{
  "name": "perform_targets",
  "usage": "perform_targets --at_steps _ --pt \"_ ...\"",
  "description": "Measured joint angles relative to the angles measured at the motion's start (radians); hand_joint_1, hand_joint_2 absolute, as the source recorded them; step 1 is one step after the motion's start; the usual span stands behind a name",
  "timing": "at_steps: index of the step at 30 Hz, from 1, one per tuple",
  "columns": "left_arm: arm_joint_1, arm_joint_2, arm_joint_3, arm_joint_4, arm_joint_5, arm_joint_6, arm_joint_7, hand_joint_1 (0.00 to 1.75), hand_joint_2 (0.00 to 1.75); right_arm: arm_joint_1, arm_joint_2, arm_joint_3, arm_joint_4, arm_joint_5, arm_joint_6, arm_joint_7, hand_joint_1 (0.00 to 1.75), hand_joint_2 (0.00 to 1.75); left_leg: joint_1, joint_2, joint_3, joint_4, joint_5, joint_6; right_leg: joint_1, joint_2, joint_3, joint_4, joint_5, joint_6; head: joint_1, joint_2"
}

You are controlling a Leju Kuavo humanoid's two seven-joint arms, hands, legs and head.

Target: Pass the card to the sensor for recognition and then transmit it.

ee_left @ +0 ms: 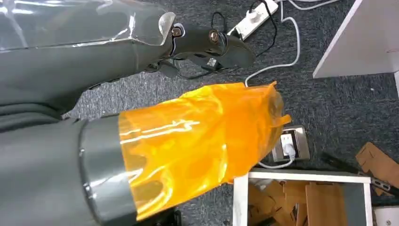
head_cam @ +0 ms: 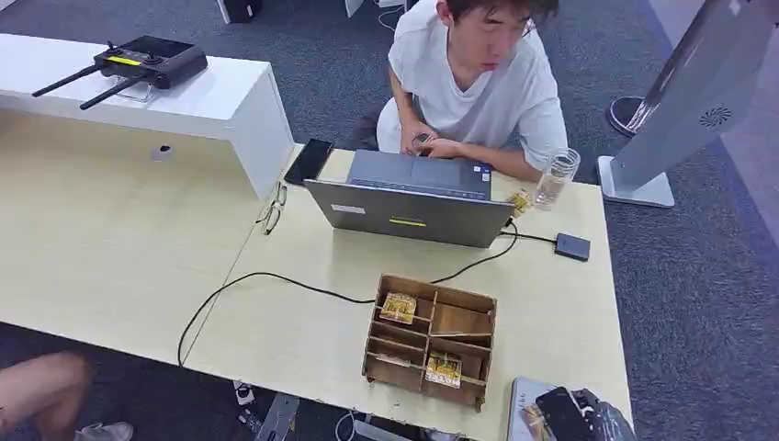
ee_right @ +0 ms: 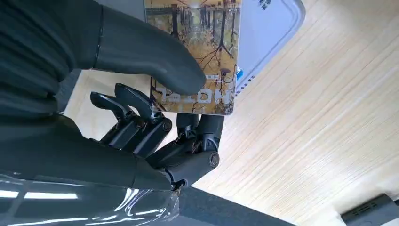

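— Card (ee_right: 197, 52): location?
— Pinched between thumb and dark fingers (ee_right: 141, 110) of the right hand (head_cam: 574, 415), over the grey sensor pad (head_cam: 524, 393) at the table's (head_cam: 551, 312) near right corner.
— Left hand (ee_left: 207, 44)?
— Hanging over carpet; fingers curled in, holding nothing.
— Open room?
— Bare tabletop right of the wooden box (head_cam: 432, 340).

Pale wood-grain table (head_cam: 110, 248); same light streaked grain beside the right hand (ee_right: 155, 117) in its wrist view. Dark grey thumb and black fingers (ee_right: 136, 127) of that hand pinch a card printed with golden-yellow autumn trees (ee_right: 197, 52). Behind the card, a pale blue-white flat sensor pad (ee_right: 268, 28). Brown wooden compartment box (head_cam: 432, 340) holds yellow-patterned cards. Left hand (ee_left: 188, 141): grey, wrapped in glossy orange film. Grey laptop (head_cam: 413, 197), yellow sticker on lid.
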Motion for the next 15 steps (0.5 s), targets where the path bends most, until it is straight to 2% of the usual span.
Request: perform_targets --at_steps 15 --pt "0.000 0.000 -0.010 0.000 0.003 0.001 0.000 0.00 0.00 -0.007 0.009 0.011 0.014 0.000 -0.011 -0.016 1.75 1.75 0.000 0.000 0.001 0.000 0.000 0.000 0.000 0.000 0.001 0.000 0.000 0.000 0.000 0.000"
